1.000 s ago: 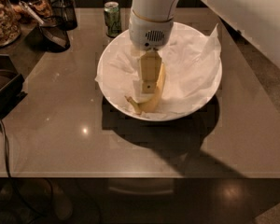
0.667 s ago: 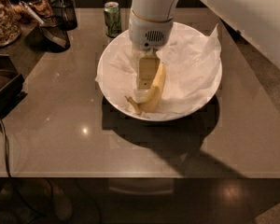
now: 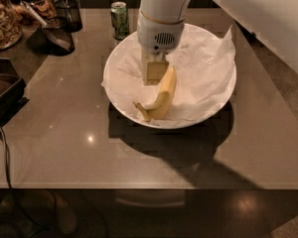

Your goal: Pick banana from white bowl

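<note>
The yellow banana (image 3: pixel 162 97) lies in the white bowl (image 3: pixel 208 117), on crumpled white paper (image 3: pixel 203 68). Its stem end points to the bowl's front left, and its other end rises toward the gripper. The gripper (image 3: pixel 154 73) hangs from the white arm, down inside the bowl. It sits just left of the banana's upper end, touching it or very close to it. It does not grip the banana.
A green can (image 3: pixel 120 20) stands just behind the bowl on the left. A dark scoop-like container (image 3: pixel 57 34) and a jar of snacks (image 3: pixel 2 16) stand at the back left. A black tray (image 3: pixel 5 90) and a cable (image 3: pixel 1 148) lie at the left edge. The table's front edge (image 3: pixel 139 186) runs below the bowl.
The gripper has stayed in place, but its fingers have moved closer together. More of the banana's upper half now shows beside the gripper. The bowl and can have not moved.
</note>
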Robot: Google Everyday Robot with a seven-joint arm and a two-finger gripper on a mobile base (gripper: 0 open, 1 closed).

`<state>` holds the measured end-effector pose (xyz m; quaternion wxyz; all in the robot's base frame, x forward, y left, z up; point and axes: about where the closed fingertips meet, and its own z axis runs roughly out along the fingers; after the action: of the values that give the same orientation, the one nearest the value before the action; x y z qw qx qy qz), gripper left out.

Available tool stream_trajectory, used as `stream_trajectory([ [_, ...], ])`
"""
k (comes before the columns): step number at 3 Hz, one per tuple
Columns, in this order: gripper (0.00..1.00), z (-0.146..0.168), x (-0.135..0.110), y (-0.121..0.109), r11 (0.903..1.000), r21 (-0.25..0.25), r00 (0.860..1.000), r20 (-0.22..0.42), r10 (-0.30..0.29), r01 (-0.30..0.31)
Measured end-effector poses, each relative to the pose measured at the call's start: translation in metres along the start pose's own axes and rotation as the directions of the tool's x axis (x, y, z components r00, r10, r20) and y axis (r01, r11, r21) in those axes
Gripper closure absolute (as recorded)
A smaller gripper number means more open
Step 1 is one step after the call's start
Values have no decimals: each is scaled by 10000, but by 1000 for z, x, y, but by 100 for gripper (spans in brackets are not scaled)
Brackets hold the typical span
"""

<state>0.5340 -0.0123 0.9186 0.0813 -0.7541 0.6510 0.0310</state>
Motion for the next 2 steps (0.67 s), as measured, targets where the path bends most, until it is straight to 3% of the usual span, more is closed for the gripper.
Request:
stream_trajectory([
  [1,46,4,1,-4,9996,-85,9996,28,-273,274],
  [2,34,7,1,-4,9958,-347,9964,6,-842,842],
])
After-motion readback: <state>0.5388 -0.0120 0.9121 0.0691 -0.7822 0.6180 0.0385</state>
